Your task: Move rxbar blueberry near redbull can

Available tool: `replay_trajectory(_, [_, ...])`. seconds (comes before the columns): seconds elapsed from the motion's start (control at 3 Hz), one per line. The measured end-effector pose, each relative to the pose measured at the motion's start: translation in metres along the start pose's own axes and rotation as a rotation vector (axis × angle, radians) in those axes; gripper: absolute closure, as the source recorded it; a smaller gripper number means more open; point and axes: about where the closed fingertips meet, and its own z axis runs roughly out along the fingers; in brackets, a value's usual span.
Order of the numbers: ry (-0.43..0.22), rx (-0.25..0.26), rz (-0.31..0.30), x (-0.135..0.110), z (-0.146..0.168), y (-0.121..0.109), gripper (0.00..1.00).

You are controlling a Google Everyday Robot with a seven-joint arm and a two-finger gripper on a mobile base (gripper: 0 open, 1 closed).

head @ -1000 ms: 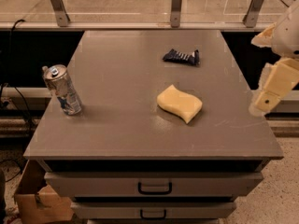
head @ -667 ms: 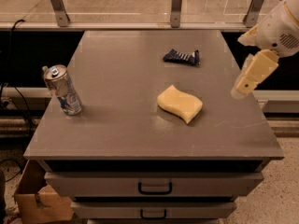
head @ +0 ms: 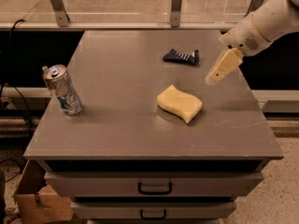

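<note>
The gripper (head: 213,77) hangs over the right part of the worktop (head: 117,134), slanting down and to the left from the white arm (head: 264,22) that enters at the upper right. It holds nothing, and from this angle I cannot tell whether it is spread or pressed together.

The rxbar blueberry (head: 181,57) lies flat on the worktop just to the left of the gripper and a little farther back, apart from it. A pale yellow sponge (head: 180,103) lies to the gripper's left on the nearer side, also untouched. The redbull can (head: 63,90) stands far off to the left, close to the worktop's left edge, leaning slightly, well apart from both the bar and the gripper.
</note>
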Motion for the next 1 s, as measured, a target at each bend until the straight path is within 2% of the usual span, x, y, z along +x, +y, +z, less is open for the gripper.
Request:
replay_trajectory(0.33, [-0.097,0.065,0.004,-0.013,0.031,-0.03,0.0])
replay_trajectory(1.0, [-0.237,0.081,-0.018,-0.047,0.086,-0.074,0.0])
